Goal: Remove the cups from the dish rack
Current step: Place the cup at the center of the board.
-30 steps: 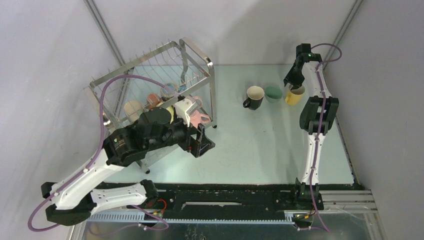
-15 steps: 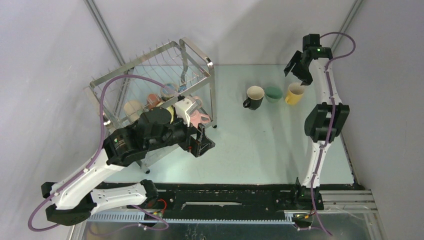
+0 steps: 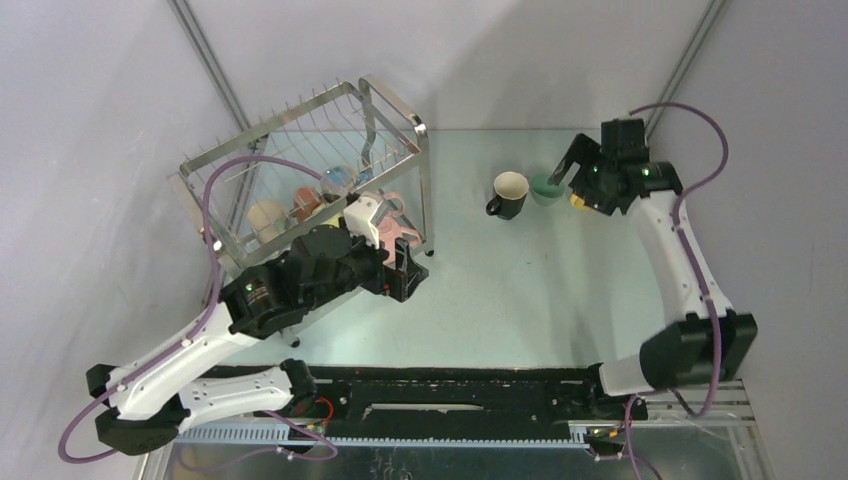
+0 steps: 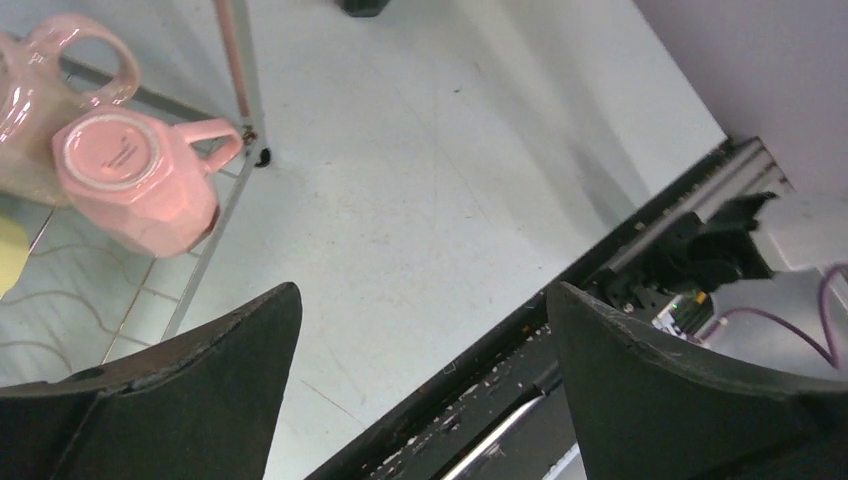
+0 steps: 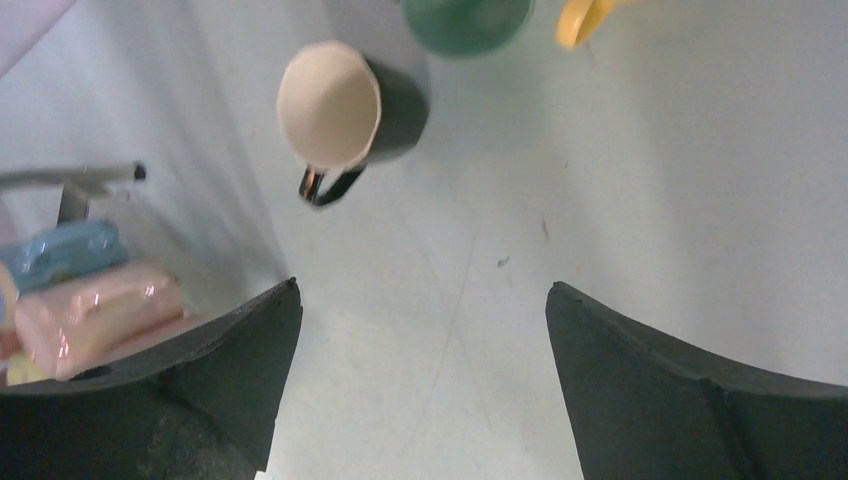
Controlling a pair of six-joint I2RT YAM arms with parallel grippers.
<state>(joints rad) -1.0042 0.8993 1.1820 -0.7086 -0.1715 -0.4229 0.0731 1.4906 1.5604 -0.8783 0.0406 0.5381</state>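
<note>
The dish rack (image 3: 300, 165) stands at the back left with several cups inside: beige (image 3: 266, 217), orange-red (image 3: 305, 200), light blue (image 3: 340, 178) and pink (image 3: 402, 236). My left gripper (image 3: 408, 272) hovers open just off the rack's front right corner. In the left wrist view, a pink cup (image 4: 135, 180) lies bottom-up to the upper left of my left gripper (image 4: 420, 300). Black (image 3: 509, 193), green (image 3: 545, 187) and yellow (image 3: 578, 200) cups stand on the table. My right gripper (image 3: 572, 178) hangs open above them. In its own view the right gripper (image 5: 420, 300) is empty, with the black cup (image 5: 350, 110) beyond it.
A second pink cup (image 4: 40, 90) leans behind the first, by the rack's corner post (image 4: 235, 60). The black rail (image 3: 450, 390) runs along the table's near edge. Grey walls close in the left, back and right sides. The yellow cup's handle (image 5: 580, 20) peeks in at the top.
My right gripper has opened and let go of the yellow cup, then risen. My left gripper has shifted slightly toward the rack.
</note>
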